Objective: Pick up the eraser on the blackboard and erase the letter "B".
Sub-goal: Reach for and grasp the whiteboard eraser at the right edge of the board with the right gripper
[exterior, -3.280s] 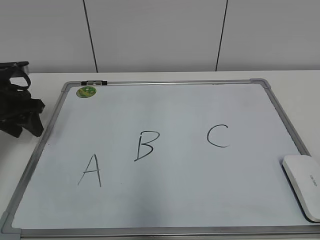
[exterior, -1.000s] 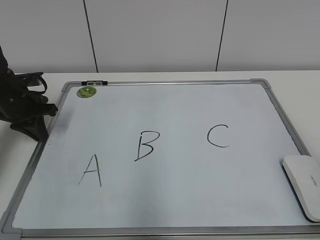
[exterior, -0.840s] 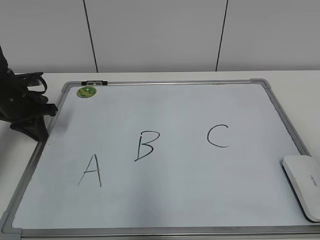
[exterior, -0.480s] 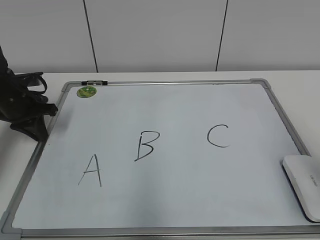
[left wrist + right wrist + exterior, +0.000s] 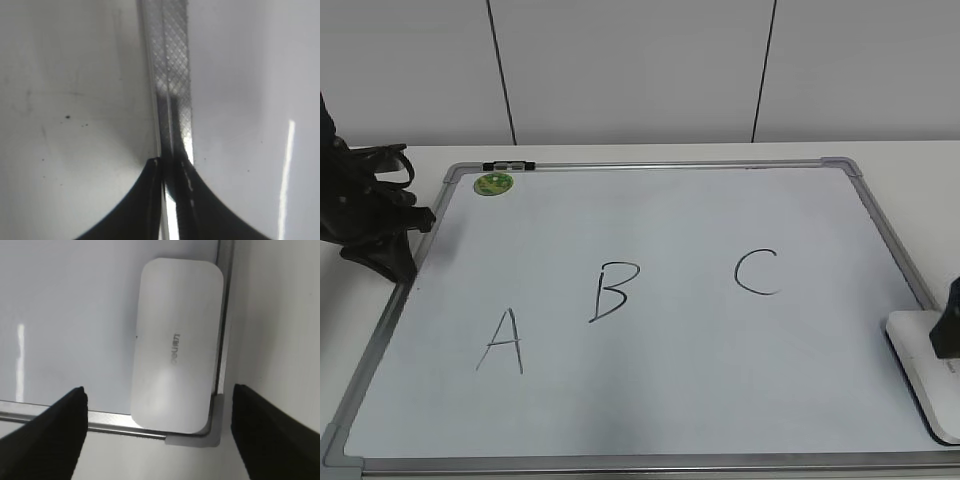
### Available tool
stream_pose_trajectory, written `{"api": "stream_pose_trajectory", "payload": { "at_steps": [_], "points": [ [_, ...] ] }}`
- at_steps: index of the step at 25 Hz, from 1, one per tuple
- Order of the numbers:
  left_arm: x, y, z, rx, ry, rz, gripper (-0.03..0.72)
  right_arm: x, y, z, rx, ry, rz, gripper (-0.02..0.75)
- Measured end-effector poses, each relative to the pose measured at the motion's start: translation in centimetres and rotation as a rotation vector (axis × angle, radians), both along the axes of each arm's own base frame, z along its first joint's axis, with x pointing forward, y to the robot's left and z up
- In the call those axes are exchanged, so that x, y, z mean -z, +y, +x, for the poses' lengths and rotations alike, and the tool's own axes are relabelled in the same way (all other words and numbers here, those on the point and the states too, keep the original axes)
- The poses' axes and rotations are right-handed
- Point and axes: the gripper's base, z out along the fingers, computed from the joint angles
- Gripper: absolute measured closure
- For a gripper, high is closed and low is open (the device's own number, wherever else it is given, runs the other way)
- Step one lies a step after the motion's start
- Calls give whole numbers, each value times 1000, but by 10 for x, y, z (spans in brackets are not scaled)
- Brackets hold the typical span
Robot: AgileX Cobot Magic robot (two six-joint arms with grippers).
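Observation:
The white eraser (image 5: 918, 368) lies on the whiteboard's (image 5: 670, 220) near right corner; in the right wrist view it (image 5: 175, 345) rests against the frame corner, lettering up. The black letter "B" (image 5: 613, 291) stands left of the board's middle. My right gripper (image 5: 159, 390) is open and hovers above the eraser with a finger on each side; only a dark bit of it (image 5: 948, 332) shows at the exterior view's right edge. My left gripper (image 5: 382, 238) is shut, with its tips (image 5: 170, 165) at the board's left frame rail (image 5: 172, 75).
A black "A" (image 5: 502, 342) is left of the "B" and a black "C" (image 5: 757, 272) is right of it. A round green magnet (image 5: 492, 183) sits at the far left corner. The white table (image 5: 280, 340) surrounds the board.
My right gripper has come into the exterior view at the right edge, over the eraser. My left gripper moved down to the board's left rail and closed, then held still.

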Motion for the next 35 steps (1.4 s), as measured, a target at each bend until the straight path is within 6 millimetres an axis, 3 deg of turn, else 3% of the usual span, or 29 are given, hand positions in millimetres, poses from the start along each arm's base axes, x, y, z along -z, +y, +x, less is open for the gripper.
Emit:
{"api": "stream_pose_trajectory", "payload": {
  "at_steps": [14, 24, 29, 35],
  "points": [
    [0, 0, 0, 0, 0, 0, 654, 56, -2, 34, 8, 137, -10, 66],
    [0, 0, 0, 0, 0, 0, 654, 73, -3, 42, 0, 152, -29, 83],
    [0, 0, 0, 0, 0, 0, 654, 75, -3, 42, 5, 156, -29, 188],
    [0, 0, 0, 0, 0, 0, 654, 68, -3, 46, 2, 188, -24, 197]
  ]
}}
